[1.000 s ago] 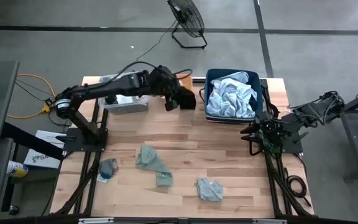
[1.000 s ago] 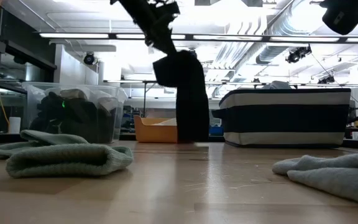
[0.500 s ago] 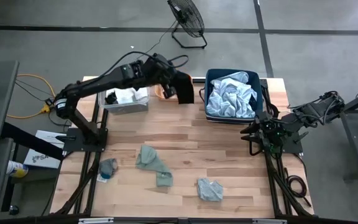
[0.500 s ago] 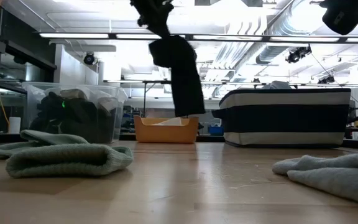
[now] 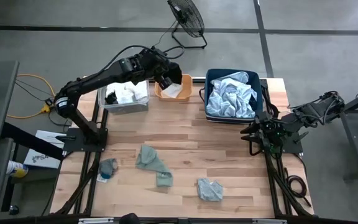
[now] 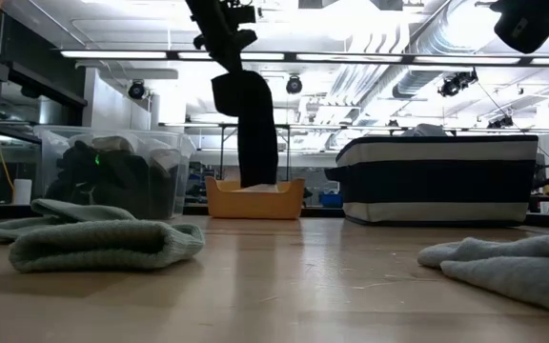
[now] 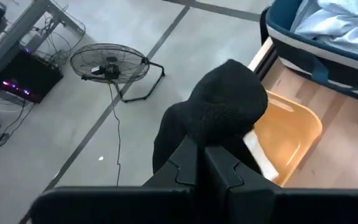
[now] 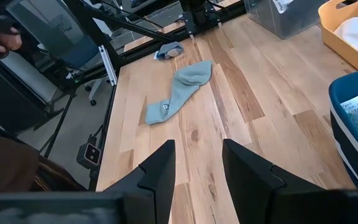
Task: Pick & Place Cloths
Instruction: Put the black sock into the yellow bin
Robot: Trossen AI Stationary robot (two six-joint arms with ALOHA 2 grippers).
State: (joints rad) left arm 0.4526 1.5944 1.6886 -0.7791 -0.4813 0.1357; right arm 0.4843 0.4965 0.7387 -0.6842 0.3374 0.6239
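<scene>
So we've got the left gripper (image 5: 165,74) clamped tight on the black cloth (image 6: 253,129), which hangs long-axis straight down over the orange bin (image 5: 174,89) at the table's twelve o'clock edge (right gripper (image 5: 253,132) waits part-open, empty, at three o'clock).

- The left arm (image 5: 98,79) is a chain of dark, rounded links with a pale ring at one joint near its base.
- A thin black cable loops along its upper links.
- The left end effector (image 7: 205,163) has two flat, angular black fingers.
- The right arm (image 5: 303,115) is equally dark, with cables bunched around it.
- The right end effector (image 8: 199,165) has two broad black fingers with stepped inner edges.
- Both arms stand on black frames of bars.
</scene>
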